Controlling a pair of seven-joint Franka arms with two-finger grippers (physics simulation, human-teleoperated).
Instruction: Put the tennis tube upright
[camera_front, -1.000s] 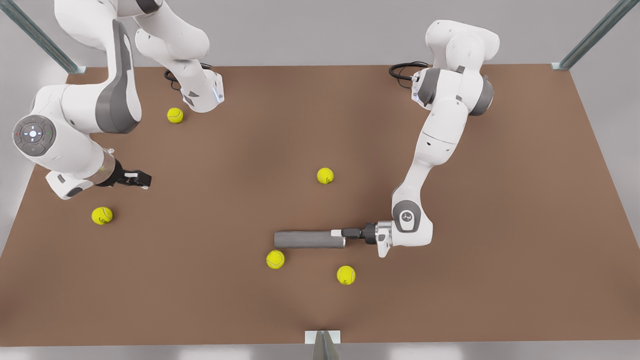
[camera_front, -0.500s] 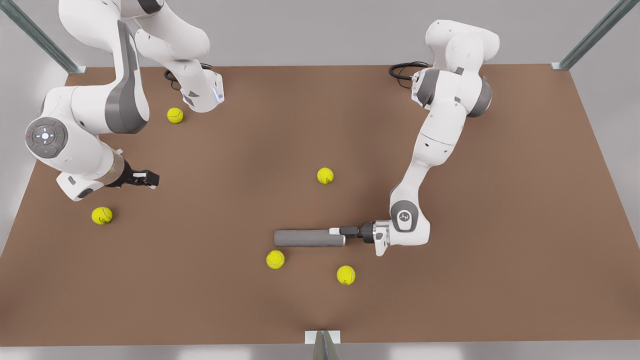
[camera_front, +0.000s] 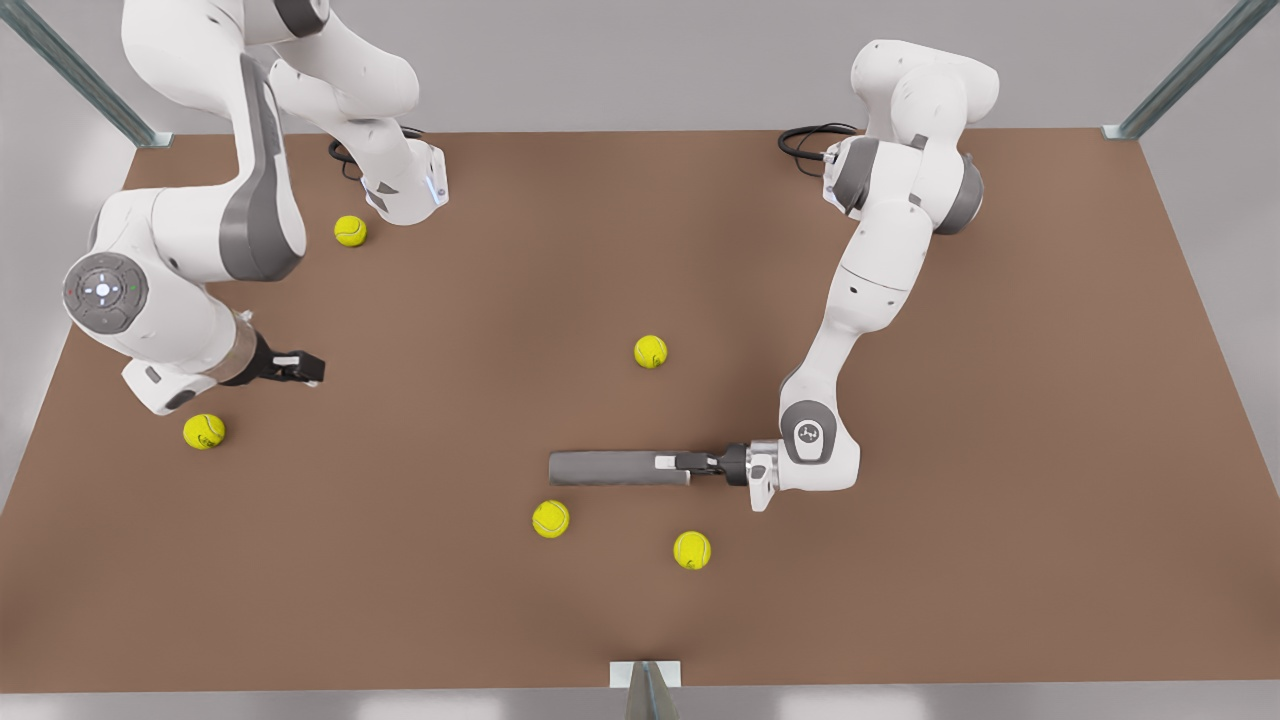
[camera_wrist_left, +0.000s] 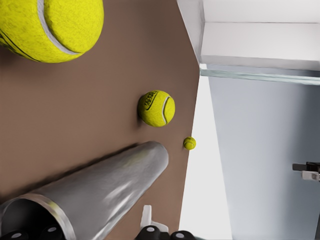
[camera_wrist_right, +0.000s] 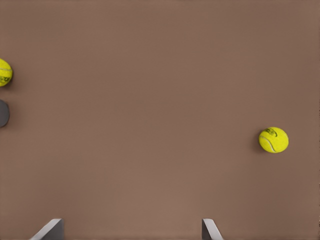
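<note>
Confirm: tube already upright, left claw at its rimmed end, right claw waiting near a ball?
Not upright. The front view shows the tennis tube lying on its side on the table. The left claw is at its rimmed end; the right claw waits near a ball.

Even soft light, faint shadows, no glare.

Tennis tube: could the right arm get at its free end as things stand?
Probably: the right gripper hangs open far off, with bare table between it and the tennis tube; the left gripper occupies only the rimmed end.
</note>
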